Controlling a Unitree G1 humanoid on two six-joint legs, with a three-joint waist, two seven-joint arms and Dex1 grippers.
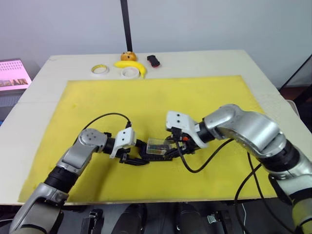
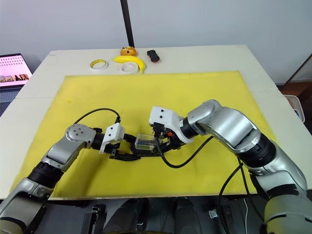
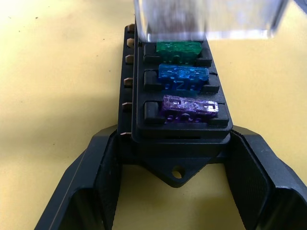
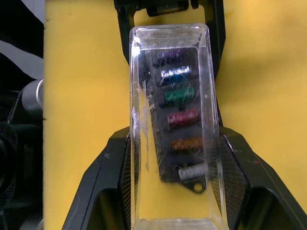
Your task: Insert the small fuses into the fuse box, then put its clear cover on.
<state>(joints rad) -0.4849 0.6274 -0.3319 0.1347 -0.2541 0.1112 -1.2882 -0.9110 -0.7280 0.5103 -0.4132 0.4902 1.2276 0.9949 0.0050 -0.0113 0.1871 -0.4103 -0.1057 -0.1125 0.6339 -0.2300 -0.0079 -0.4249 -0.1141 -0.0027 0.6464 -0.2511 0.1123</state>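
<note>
While left fingers (image 3: 175, 191) clamp the fuse box (image 3: 180, 129), right fingers (image 4: 168, 191) hold the clear cover (image 4: 168, 124) (tilted, I judge); misalignment could jam it

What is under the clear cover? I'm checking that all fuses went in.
Through the clear cover, six small fuses sit in the fuse box: purple, blue, green, red, amber, grey. Seating depth cannot be judged.

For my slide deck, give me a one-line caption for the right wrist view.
Right claw holds the clear plastic rectangular cover over the black fuse box, six coloured fuses seated.
</note>
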